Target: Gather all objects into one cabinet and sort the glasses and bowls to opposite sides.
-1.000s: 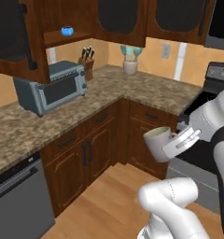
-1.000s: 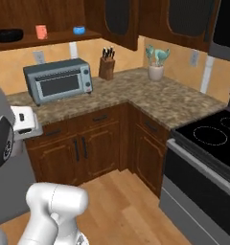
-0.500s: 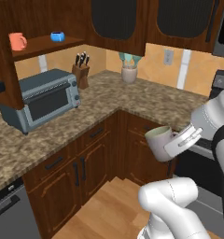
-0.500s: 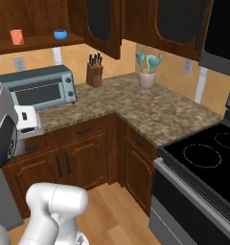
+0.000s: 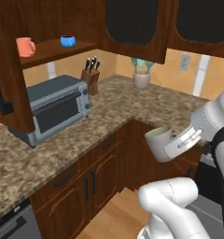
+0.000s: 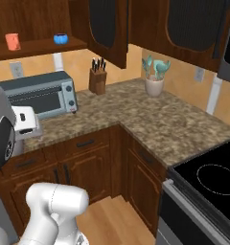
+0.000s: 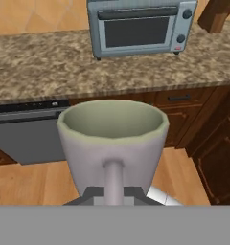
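Gripper [image 5: 172, 145]: closed on the pale cup [image 5: 158, 142], held at right of centre in the left base view, above the floor.
Pale cup: upright, seen at centre of the hand view.
Shelf [image 5: 58, 49]: upper left; an orange cup [image 5: 25, 46] and a blue mug [image 5: 67, 41] are set on it, apart.
Surface [image 5: 104, 116]: a toaster oven [image 5: 55, 107] is carried at left.
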Robot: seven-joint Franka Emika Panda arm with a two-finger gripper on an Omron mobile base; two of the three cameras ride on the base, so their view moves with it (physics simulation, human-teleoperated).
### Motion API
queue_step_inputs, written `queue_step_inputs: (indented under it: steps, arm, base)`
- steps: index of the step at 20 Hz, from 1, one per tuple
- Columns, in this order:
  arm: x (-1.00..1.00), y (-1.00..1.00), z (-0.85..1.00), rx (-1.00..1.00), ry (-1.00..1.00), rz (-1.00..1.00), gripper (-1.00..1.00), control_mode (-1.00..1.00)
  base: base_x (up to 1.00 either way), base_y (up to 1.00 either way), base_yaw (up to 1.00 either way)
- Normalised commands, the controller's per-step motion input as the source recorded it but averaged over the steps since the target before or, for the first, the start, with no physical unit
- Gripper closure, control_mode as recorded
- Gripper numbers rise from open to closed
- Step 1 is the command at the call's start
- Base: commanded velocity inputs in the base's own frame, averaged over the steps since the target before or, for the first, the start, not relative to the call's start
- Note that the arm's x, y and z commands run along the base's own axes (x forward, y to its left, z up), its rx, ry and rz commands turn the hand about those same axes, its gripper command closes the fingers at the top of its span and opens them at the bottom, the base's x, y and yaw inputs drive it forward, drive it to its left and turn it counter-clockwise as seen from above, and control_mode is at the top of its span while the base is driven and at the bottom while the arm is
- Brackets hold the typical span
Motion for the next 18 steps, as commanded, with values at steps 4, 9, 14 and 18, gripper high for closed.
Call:
queue_step_inputs:
  steps: [4, 9, 14, 18]
  arm:
    - [0.0, 0.0, 0.0, 0.0, 0.0, 0.0, 1.0, 1.0]
    - [0.0, 0.0, 0.0, 0.0, 0.0, 0.0, 1.0, 1.0]
    - [0.0, 0.0, 0.0, 0.0, 0.0, 0.0, 1.0, 1.0]
    - [0.0, 0.0, 0.0, 0.0, 0.0, 0.0, 1.0, 1.0]
  base:
    - [0.99, 0.05, 0.0]
    - [0.91, 0.35, 0.0]
    - [0.64, 0.68, 0.0]
    - [0.86, 0.41, 0.0]
